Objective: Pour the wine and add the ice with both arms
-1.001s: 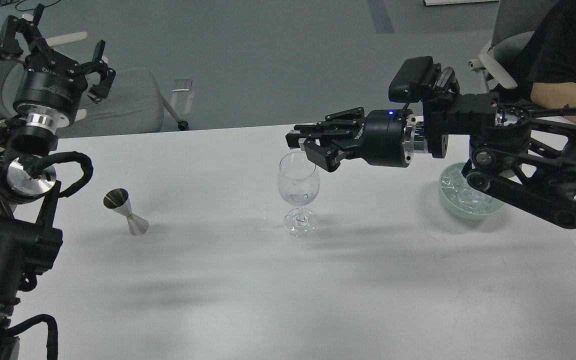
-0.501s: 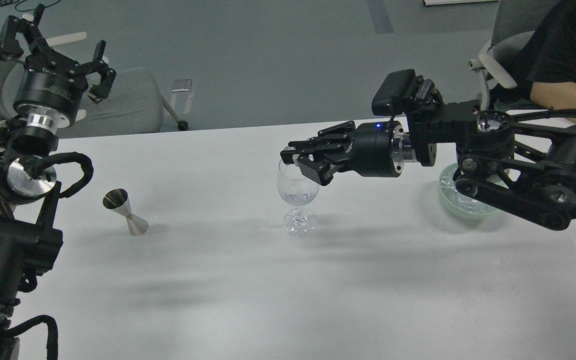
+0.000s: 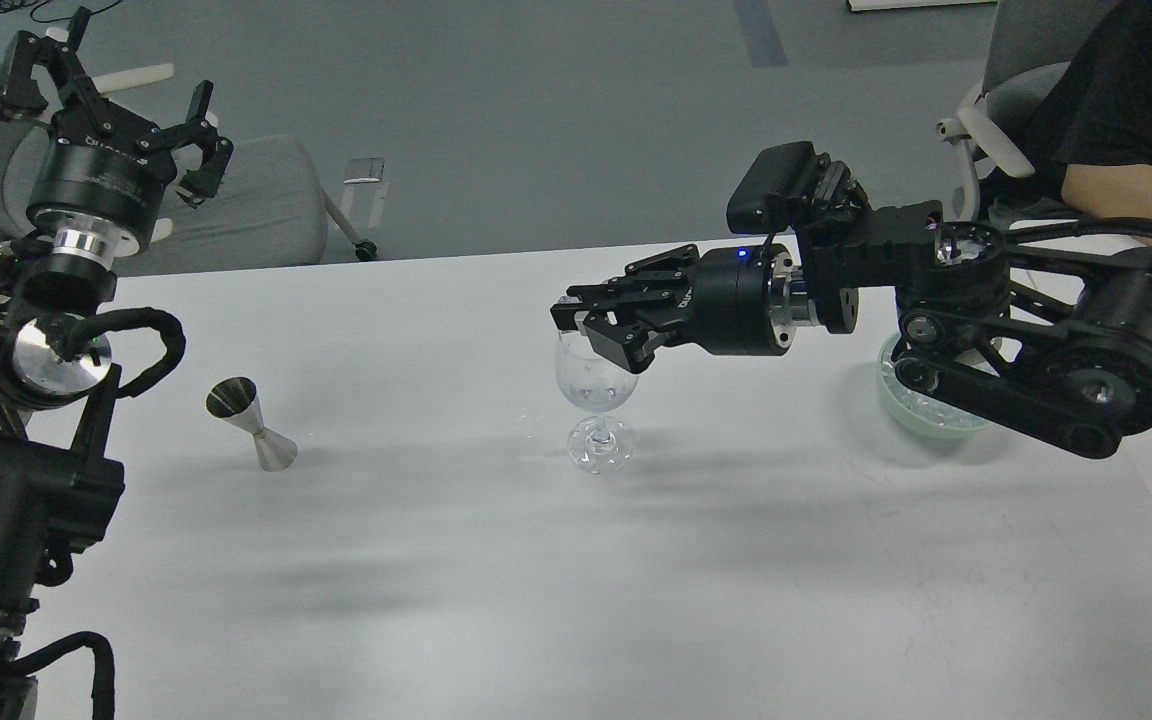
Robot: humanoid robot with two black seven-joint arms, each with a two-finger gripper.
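A clear wine glass (image 3: 596, 385) stands upright at the middle of the white table (image 3: 496, 560), with a little clear content low in its bowl. My right gripper (image 3: 584, 322) reaches in from the right and hovers right over the glass's rim. Its fingers are drawn close together on what looks like a small clear ice cube, hard to make out. A pale green bowl of ice (image 3: 921, 408) sits at the right, mostly hidden behind my right arm. My left gripper (image 3: 111, 95) is raised at the far left, open and empty, pointing up.
A steel jigger (image 3: 252, 423) stands on the table left of the glass. A grey chair (image 3: 256, 200) is beyond the table's far edge. A person's forearm (image 3: 1126, 190) and chair are at the upper right.
My right gripper has moved left and slightly down, from above the glass's rim to lower over it. The left arm, glass and jigger have not moved.
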